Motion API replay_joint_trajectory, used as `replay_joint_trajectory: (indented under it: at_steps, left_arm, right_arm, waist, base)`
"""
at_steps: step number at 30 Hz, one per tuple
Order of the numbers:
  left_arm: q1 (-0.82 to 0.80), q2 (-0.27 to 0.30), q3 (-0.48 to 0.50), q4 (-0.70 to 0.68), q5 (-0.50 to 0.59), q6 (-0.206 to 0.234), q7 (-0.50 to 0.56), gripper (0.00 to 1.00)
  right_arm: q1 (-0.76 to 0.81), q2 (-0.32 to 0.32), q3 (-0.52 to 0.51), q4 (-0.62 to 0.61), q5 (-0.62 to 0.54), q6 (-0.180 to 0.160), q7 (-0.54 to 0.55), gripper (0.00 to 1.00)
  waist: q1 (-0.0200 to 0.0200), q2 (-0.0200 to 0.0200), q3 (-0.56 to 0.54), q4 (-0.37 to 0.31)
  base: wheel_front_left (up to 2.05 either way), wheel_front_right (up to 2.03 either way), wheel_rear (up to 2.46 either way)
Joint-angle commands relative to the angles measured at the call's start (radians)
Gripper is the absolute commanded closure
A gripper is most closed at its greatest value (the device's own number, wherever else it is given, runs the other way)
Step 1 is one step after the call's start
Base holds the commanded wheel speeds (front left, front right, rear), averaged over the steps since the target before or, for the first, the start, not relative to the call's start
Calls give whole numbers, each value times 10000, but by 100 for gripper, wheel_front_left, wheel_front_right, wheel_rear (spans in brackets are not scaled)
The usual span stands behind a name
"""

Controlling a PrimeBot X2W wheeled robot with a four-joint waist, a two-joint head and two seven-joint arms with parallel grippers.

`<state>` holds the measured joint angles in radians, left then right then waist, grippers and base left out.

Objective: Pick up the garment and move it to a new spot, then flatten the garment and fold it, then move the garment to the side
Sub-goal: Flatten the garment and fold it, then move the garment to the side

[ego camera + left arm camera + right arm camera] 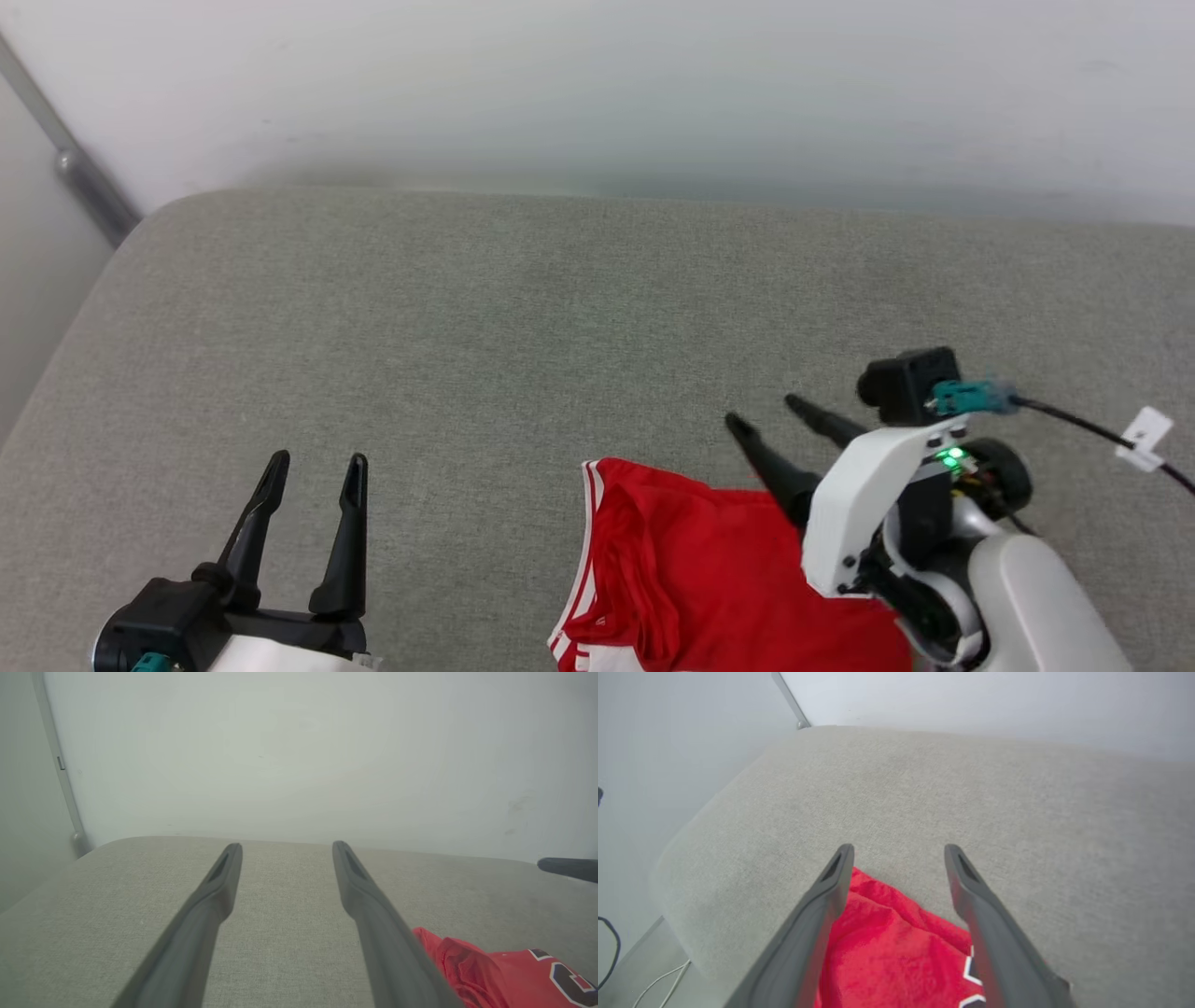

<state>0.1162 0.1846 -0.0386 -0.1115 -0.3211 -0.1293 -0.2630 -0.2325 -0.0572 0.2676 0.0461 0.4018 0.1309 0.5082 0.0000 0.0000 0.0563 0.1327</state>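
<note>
The red garment (709, 579) lies crumpled on the grey cushion near the front edge, its red-white striped trim on the left side. In the left wrist view the garment (495, 970) shows part of its black print at the lower right. My right gripper (770, 415) is open, hovering well above the garment's far edge; in the right wrist view the red garment (896, 952) lies between and below its fingers (831, 891). My left gripper (316, 459) stands open over bare cushion, well left of the garment, with nothing between its fingers (219, 882).
The grey cushioned surface (523, 317) stretches wide toward a pale wall (597, 84). A metal pole (84, 173) runs along the wall at the far left. The cushion's left edge drops to the floor, where cables (658, 980) lie.
</note>
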Motion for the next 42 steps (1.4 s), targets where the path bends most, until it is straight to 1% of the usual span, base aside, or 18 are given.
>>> replay_joint_trajectory:
  at_steps: [1,4,8,10,12,15,18,24,31,42]
  left_arm:
    - [-45,34,2,-42,17,-12,-21,0]
    - [-144,20,-5,-56,26,-12,-21,0]
    - [-180,-6,-2,-67,32,-12,-23,0]
    - [-175,-23,-4,-75,38,-12,-21,0]
    - [-187,-35,-3,-90,40,-12,-23,0]
    - [-193,-61,-4,-110,24,-12,-21,0]
    - [-186,-51,-40,-78,-9,-12,-21,0]
    - [-140,-31,-119,7,-17,-12,-23,0]
    - [-130,-68,-184,64,-54,-12,-23,0]
    - [-72,-72,-171,39,-27,-12,-21,0]
  right_arm:
    - [-159,-225,-247,-227,-352,-4,-89,0]
    - [-328,-878,-651,-721,-1239,-4,-513,0]
    - [-141,-1697,-1276,-1053,-2187,-4,-1477,0]
    - [109,-1931,-1616,-1149,-2585,-4,-2094,0]
    - [448,-2002,-2024,-1215,-2863,-4,-2728,0]
    - [885,-1792,-2664,-1367,-3036,-5,-3692,0]
    - [1360,-1333,-3133,-1547,-2907,-5,-4541,0]
    - [1967,-814,-3329,-1884,-3168,-5,-5715,0]
    - [2360,-373,-3385,-1755,-3297,-5,-6155,0]
    - [2288,-222,-3305,-1609,-3280,-5,-6169,0]
  waist:
    - [0,0,49,-146]
    - [0,0,100,-302]
    - [0,0,137,-468]
    - [0,0,151,-523]
    - [0,0,168,-557]
    - [0,0,216,-605]
    - [0,0,278,-644]
    - [0,0,314,-702]
    - [0,0,267,-658]
    - [0,0,224,-682]
  base:
    - [0,0,0]
    - [0,0,0]
    - [0,0,0]
    - [0,0,0]
    - [0,0,0]
    - [0,0,0]
    - [0,0,0]
    - [0,0,0]
    - [0,0,0]
    - [0,0,0]
